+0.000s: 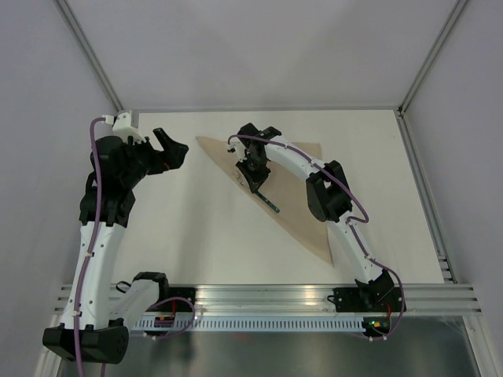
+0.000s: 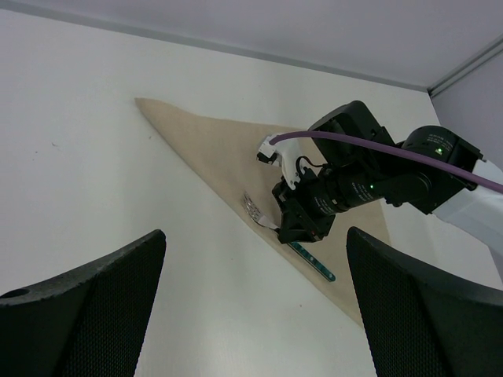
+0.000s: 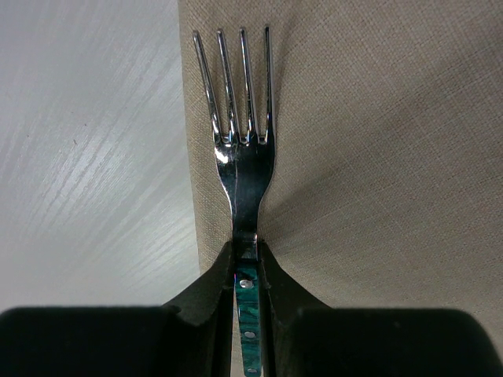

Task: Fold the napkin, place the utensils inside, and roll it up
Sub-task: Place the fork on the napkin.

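The beige napkin (image 1: 297, 210) lies folded into a triangle on the white table, also visible in the left wrist view (image 2: 212, 145) and the right wrist view (image 3: 377, 157). The fork (image 1: 271, 203) lies along the napkin's long left edge, with its silver tines (image 3: 234, 86) pointing away from me. Its green handle (image 2: 314, 264) trails toward the near side. My right gripper (image 3: 247, 255) is shut on the fork where neck meets handle, and its fingertips press down into the cloth. My left gripper (image 1: 169, 149) hovers wide open and holding nothing, over bare table left of the napkin.
Bare white table (image 1: 196, 236) lies left of and in front of the napkin. Grey walls close in the back and sides. A metal rail (image 1: 267, 297) with the arm bases runs along the near edge. The right arm (image 1: 330, 196) stretches over the napkin.
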Action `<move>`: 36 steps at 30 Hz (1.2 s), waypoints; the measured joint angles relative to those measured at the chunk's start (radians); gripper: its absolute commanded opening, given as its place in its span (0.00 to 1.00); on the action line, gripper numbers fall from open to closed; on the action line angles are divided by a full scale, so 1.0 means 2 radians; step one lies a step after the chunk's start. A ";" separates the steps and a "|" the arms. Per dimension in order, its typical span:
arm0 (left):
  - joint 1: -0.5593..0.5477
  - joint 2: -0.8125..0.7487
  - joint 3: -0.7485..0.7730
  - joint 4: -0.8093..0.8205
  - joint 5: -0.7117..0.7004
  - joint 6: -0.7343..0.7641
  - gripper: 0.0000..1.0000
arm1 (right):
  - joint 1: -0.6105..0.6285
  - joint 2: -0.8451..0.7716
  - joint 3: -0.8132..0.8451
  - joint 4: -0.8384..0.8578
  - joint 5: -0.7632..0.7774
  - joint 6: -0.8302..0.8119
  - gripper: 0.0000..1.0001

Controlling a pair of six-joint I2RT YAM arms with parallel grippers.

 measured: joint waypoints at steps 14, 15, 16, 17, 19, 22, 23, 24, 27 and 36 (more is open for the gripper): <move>0.000 0.000 0.000 0.000 -0.004 0.000 1.00 | -0.003 -0.005 -0.008 0.012 0.005 0.003 0.01; 0.000 0.000 0.000 0.000 -0.004 0.000 1.00 | -0.004 -0.005 -0.009 0.013 0.006 0.003 0.00; 0.000 0.000 0.000 0.000 -0.004 0.000 1.00 | -0.005 -0.006 -0.009 0.014 0.006 0.003 0.00; 0.000 0.000 0.000 0.000 -0.004 0.000 1.00 | -0.005 -0.006 -0.010 0.015 0.007 0.003 0.00; 0.000 0.000 0.000 0.000 -0.004 0.000 1.00 | -0.006 -0.006 -0.010 0.016 0.007 0.003 0.00; 0.000 0.000 0.000 0.000 -0.004 0.000 1.00 | -0.006 -0.008 -0.014 0.019 0.008 0.004 0.01; 0.000 0.000 0.000 0.000 -0.004 0.000 1.00 | -0.007 -0.009 -0.017 0.021 0.008 0.005 0.01; 0.000 0.000 0.000 0.000 -0.004 0.000 1.00 | -0.006 -0.010 -0.019 0.021 0.008 0.005 0.01; 0.000 0.000 0.000 0.000 -0.004 0.000 1.00 | -0.007 -0.013 -0.023 0.023 0.008 0.005 0.00; 0.000 0.000 -0.001 0.000 -0.005 0.000 1.00 | -0.007 -0.015 -0.027 0.025 0.007 0.005 0.21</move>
